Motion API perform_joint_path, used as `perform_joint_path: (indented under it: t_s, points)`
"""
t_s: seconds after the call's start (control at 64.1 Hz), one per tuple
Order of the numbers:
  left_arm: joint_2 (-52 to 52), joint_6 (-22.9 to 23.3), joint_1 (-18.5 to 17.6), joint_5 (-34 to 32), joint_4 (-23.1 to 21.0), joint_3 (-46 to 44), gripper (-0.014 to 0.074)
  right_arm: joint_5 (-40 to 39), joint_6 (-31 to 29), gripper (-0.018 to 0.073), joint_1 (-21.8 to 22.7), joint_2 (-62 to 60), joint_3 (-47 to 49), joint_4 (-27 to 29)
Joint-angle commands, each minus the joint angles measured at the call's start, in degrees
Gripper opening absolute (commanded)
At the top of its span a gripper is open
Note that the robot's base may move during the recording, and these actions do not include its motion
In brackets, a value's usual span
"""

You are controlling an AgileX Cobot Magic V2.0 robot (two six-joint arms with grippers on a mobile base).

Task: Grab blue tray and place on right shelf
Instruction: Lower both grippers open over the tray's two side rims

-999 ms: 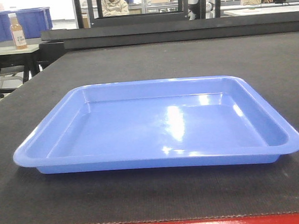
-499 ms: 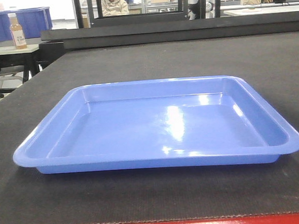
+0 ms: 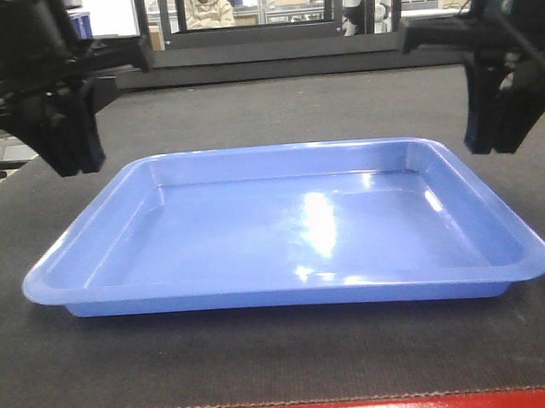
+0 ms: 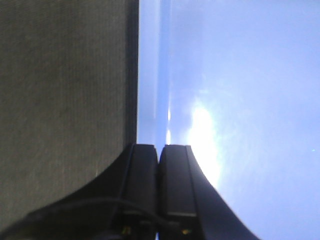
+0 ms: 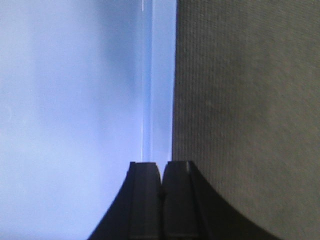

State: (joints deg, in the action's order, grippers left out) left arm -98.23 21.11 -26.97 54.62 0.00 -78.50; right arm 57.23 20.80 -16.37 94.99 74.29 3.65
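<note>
Left gripper (image 4: pixel 159 148) and right gripper (image 5: pixel 161 165): you see each pair of fingers pressed together with nothing between them, one gripper poised over each side rim of the blue tray (image 3: pixel 284 236). Contact with the rim cannot be told. The tray lies flat on the dark table mat (image 3: pixel 282 356).

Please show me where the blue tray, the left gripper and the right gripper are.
blue tray (image 3: pixel 256 237): front-facing view, on its bare floor.
left gripper (image 4: pixel 159 150): left wrist view, between the tips of its shut jaws.
right gripper (image 5: pixel 161 167): right wrist view, between the tips of its shut jaws.
</note>
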Motion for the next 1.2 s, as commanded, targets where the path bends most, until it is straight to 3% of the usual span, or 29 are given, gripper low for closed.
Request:
perform_joint_path:
  t_s: [0.0,0.219,0.375,0.453,0.515,0.578,0.64,0.765,0.858,1.186]
  points:
    - [-1.0,-0.9,-0.38,2.44,-0.69,-5.4,-0.0048,-0.97,0.18,0.0056,-0.08,-0.27,3.08,0.59]
    - [-5.13,-2.37,-0.27,5.38,-0.69,-9.92,-0.0048,-0.23,0.18,0.0089,-0.08,0.73,4.01,0.58]
    - [-5.23,-2.8,0.3,5.16,-0.69,-9.92,0.0,-0.94,0.13,0.0369,-0.08,0.73,4.01,0.51]
    - [-5.23,-2.8,0.53,5.03,-0.56,-9.92,0.0112,-1.71,0.13,0.0517,-0.08,0.73,4.01,0.51]
    - [-5.23,-3.08,0.88,5.28,-0.32,-9.92,0.0237,-1.63,0.13,0.0577,-0.08,0.8,4.01,0.51]
    - [-5.23,-3.08,1.34,5.28,0.0,-9.92,0.034,-1.45,0.13,0.0579,-0.08,0.94,4.01,0.51]
    - [-5.34,-3.2,2.17,5.28,0.0,-9.92,0.0379,-1.45,0.13,0.0578,-0.08,1.34,4.01,0.51]
    - [-6.21,-4.42,4.17,5.42,-1.98,-9.92,0.0379,-0.91,0.13,0.0578,-0.08,3.17,4.01,0.56]
    - [-6.95,-7.95,5.41,5.42,-4.55,-9.92,0.0379,-0.5,0.18,0.0578,-0.08,4.21,4.01,1.04]
    - [-9.61,-7.96,5.55,6.03,-4.75,-9.69,0.0379,-2.77,0.66,0.057,-0.08,4.74,4.01,1.22]
